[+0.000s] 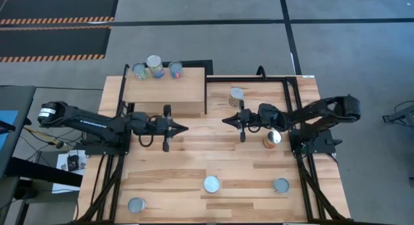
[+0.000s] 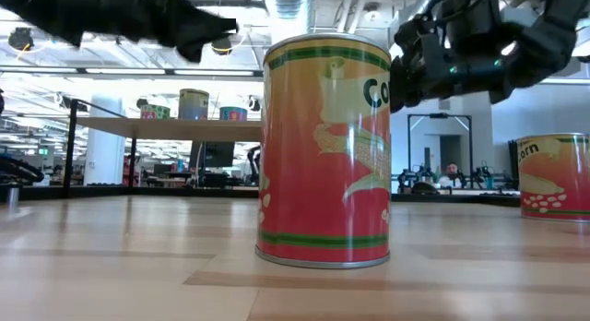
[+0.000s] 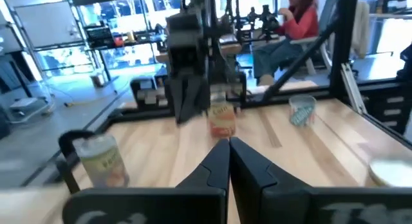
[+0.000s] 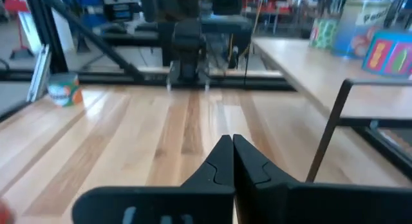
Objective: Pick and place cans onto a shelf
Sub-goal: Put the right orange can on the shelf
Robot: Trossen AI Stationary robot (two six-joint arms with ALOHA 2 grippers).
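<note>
The shelf [image 1: 165,90] is a pale wooden box at the table's far left. Three cans [image 1: 154,66] stand along its far edge. More cans stand on the tabletop: one by the far edge [image 1: 237,96], an orange-red one [image 1: 272,138] under my right arm, and three near the front [image 1: 211,184] [image 1: 281,185] [image 1: 136,205]. My left gripper [image 1: 185,128] hovers level in front of the shelf, shut and holding nothing. My right gripper [image 1: 224,120] faces it from the right, also shut and holding nothing. In the low view one orange-red can [image 2: 324,150] fills the middle.
A black metal frame [image 1: 284,77] runs along the table's far and side edges. Bare planks [image 1: 204,150] lie between the two grippers and the front row of cans. Beyond the table, a seated person [image 3: 299,18] shows in the left wrist view.
</note>
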